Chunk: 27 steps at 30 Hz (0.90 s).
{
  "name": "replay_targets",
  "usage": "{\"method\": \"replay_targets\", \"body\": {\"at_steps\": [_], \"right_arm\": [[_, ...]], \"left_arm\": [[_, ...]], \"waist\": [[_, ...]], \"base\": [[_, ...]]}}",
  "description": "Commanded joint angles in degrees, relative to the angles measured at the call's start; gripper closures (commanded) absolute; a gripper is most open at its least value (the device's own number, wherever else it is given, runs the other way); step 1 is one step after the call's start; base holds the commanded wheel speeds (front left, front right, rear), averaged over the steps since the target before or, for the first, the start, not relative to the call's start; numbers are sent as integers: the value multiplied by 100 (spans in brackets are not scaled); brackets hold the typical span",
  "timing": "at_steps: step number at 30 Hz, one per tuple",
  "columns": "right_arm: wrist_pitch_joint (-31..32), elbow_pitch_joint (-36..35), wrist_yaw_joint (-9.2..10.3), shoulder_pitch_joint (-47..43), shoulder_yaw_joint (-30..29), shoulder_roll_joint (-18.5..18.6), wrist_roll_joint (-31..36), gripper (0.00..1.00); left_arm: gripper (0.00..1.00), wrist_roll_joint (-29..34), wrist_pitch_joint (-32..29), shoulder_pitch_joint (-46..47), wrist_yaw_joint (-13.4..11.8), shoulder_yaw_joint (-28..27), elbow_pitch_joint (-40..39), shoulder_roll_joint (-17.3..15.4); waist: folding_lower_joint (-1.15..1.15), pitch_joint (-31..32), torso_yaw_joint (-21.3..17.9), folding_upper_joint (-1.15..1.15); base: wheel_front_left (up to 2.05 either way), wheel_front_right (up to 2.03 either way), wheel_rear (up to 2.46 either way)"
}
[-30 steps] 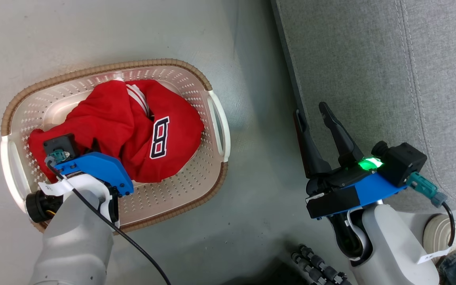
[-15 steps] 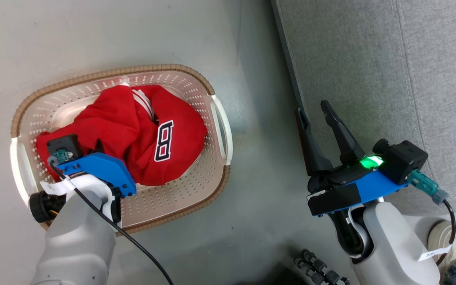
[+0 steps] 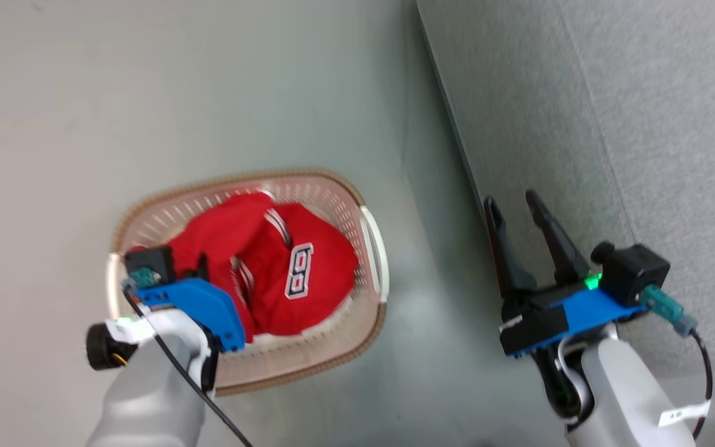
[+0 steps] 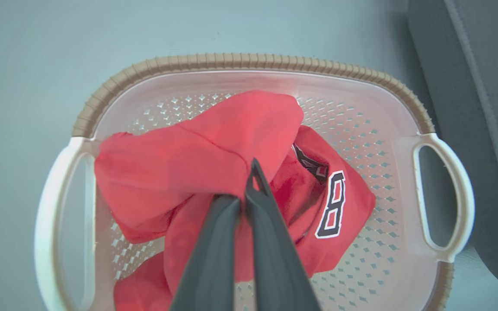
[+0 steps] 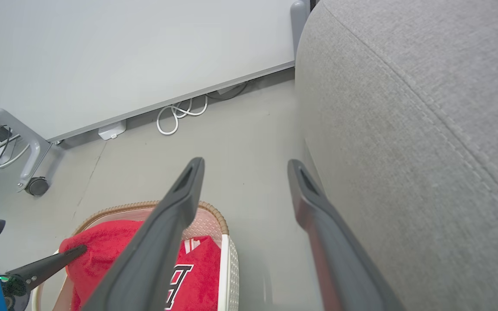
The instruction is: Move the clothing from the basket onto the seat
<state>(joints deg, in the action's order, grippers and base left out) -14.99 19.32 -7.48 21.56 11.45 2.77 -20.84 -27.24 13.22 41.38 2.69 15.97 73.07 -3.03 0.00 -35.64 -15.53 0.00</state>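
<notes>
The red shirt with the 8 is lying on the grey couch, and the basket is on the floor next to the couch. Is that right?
Not quite. The shirt with the 8 is lying in the basket, not on the couch. The left wrist view shows it. The basket does stand on the floor next to the couch.

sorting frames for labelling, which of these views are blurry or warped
Head view: motion-smeared all over, basket holes and seat weave soft. Left wrist view: sharp enough to read the number on the clothing, left gripper close and slightly soft. Right wrist view: sharp, wide lens stretching the right gripper.
</notes>
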Motion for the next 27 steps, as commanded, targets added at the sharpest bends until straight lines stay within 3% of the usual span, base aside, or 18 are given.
{"method": "replay_targets", "body": {"at_steps": [1, 10, 19, 27], "right_arm": [[-28, 63, -3, -145, -38, 21, 41, 0], [49, 398, -3, -632, -289, 21, 367, 0], [362, 277, -3, -1213, -444, 21, 464, 0], [678, -5, -3, -1588, -469, 21, 523, 0]], "left_arm": [[100, -59, -12, -140, 88, 114, -58, 19], [100, -603, -236, -781, 322, 1359, -902, 18], [100, -1039, -214, -873, 339, 2570, -1775, 15], [100, -1494, -195, -484, 189, 3364, -2458, 15]], "waist": [[0, 675, 337, 0], [0, 2060, 858, 0], [0, 2989, 1289, 0], [0, 3424, 1516, 0]], "base": [[0, 0, 0], [0, 0, 0], [0, 0, 0], [0, 0, 0]]}}
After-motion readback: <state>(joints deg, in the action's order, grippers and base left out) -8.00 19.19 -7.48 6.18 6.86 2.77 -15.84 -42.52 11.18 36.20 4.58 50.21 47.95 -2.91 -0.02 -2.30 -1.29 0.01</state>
